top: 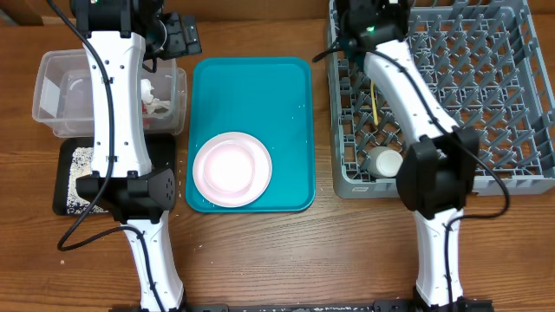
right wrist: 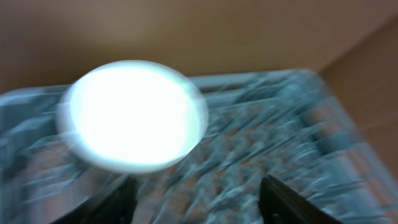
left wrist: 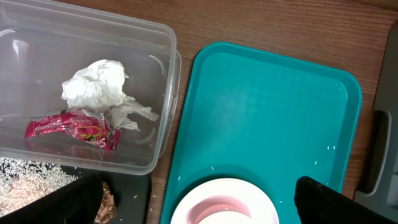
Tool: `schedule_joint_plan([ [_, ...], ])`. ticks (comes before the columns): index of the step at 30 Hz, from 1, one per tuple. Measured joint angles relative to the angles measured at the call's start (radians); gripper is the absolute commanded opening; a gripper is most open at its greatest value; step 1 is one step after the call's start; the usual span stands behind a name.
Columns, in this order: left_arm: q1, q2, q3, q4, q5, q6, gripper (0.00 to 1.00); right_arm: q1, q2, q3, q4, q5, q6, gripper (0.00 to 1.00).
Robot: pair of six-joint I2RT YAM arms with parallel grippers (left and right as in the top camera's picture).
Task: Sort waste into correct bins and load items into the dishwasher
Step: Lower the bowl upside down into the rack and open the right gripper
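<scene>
My left gripper hangs open high over the gap between the clear tub and the teal tray, holding nothing. Crumpled white paper and a red wrapper lie in the tub. The black tray holds rice and brown crumbs. A pinkish-white plate sits on the teal tray. My right gripper is open over the far left of the grey dish rack. A white bowl lies in the rack just beyond its fingers. The view is blurred.
A white cup lies in the rack's near left corner, and a yellow spoon lies along its left side. My right arm crosses the rack's left part. My left arm stretches over the tub and black tray.
</scene>
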Motion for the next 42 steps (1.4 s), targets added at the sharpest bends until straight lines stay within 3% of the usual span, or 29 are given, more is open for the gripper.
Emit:
schedule_joint_plan([
  [3,0.0,0.0,0.0,0.0,0.0,0.0,1.0,-0.043,-0.074,-0.001,-0.081,-0.259,0.098,0.69],
  [8,0.0,0.0,0.0,0.0,0.0,0.0,1.0,-0.154,-0.182,0.0,-0.084,-0.548,0.222,0.49],
  [16,0.0,0.0,0.0,0.0,0.0,0.0,1.0,-0.296,-0.163,0.001,-0.048,-0.777,0.473,0.49],
  [24,0.0,0.0,0.0,0.0,0.0,0.0,1.0,-0.292,-0.023,0.001,0.039,-0.893,0.574,0.49],
  [39,0.0,0.0,0.0,0.0,0.0,0.0,1.0,-0.285,0.1,0.0,0.107,-0.921,0.658,0.49],
  [42,0.0,0.0,0.0,0.0,0.0,0.0,1.0,-0.285,0.127,0.0,0.105,-0.921,0.662,0.42],
])
